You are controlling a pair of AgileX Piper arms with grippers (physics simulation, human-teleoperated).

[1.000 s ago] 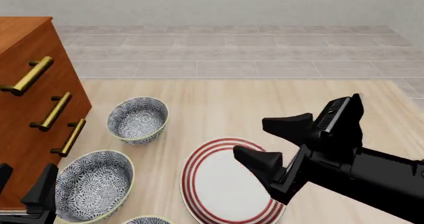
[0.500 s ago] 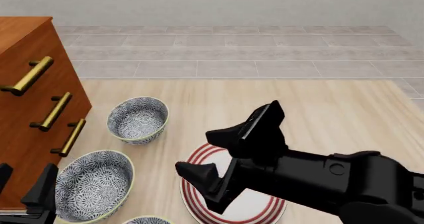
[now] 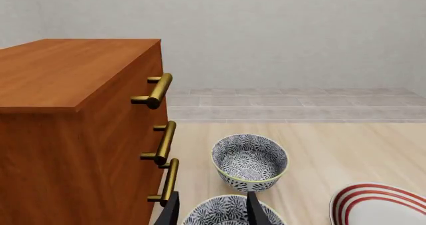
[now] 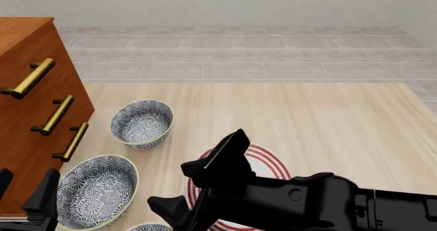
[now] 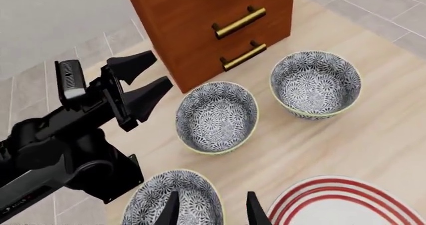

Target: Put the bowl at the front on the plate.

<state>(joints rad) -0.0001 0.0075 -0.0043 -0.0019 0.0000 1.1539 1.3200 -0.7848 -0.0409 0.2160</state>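
Note:
The bowl, blue-grey floral inside, peeks in at the bottom edge of the front view. In the right wrist view the bowl lies just past my right fingertips. My right gripper hangs open above the table between the bowl and the plate, and its arm covers most of that red-ringed plate. At the near left, beside the cabinet, my left gripper stands open with nothing in it. The right wrist view shows the left gripper apart from the bowls.
Two more bowls with the same pattern sit left of the plate: a middle bowl and a far bowl. A wooden cabinet with brass handles stands along the left edge. Tiled floor lies beyond the table.
My right arm has swept left and toward the front across the plate, its open gripper now close to the front bowl. The left arm and the bowls have not moved.

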